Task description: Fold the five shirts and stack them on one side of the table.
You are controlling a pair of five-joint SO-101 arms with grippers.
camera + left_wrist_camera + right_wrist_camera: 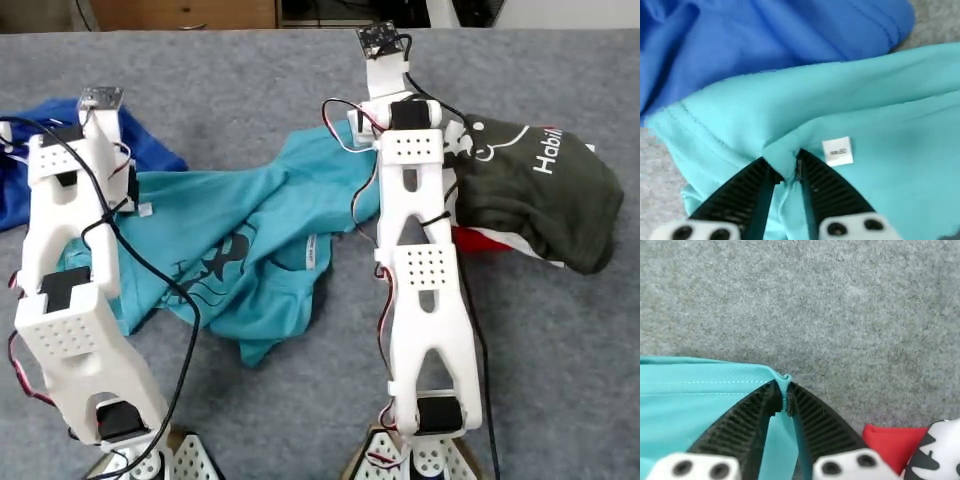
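Note:
A teal shirt (250, 240) lies crumpled across the middle of the grey table. My left gripper (785, 167) is shut on a fold of the teal shirt (865, 100) beside its small white label (837, 151). My right gripper (784, 392) is shut on a corner of the teal shirt (700, 385), at its edge over bare table. A blue shirt (40, 160) lies bunched at the far left, partly under the left arm (70, 250); the blue shirt (765, 35) also lies just beyond the teal fold. A dark green shirt (540, 190) rests at the right over a red one (490, 240).
The grey felt table top (560, 360) spreads bare in front of the green shirt and along the far edge. A red and white cloth corner (900, 445) lies close beside my right gripper. Arm cables (170, 290) trail over the teal shirt.

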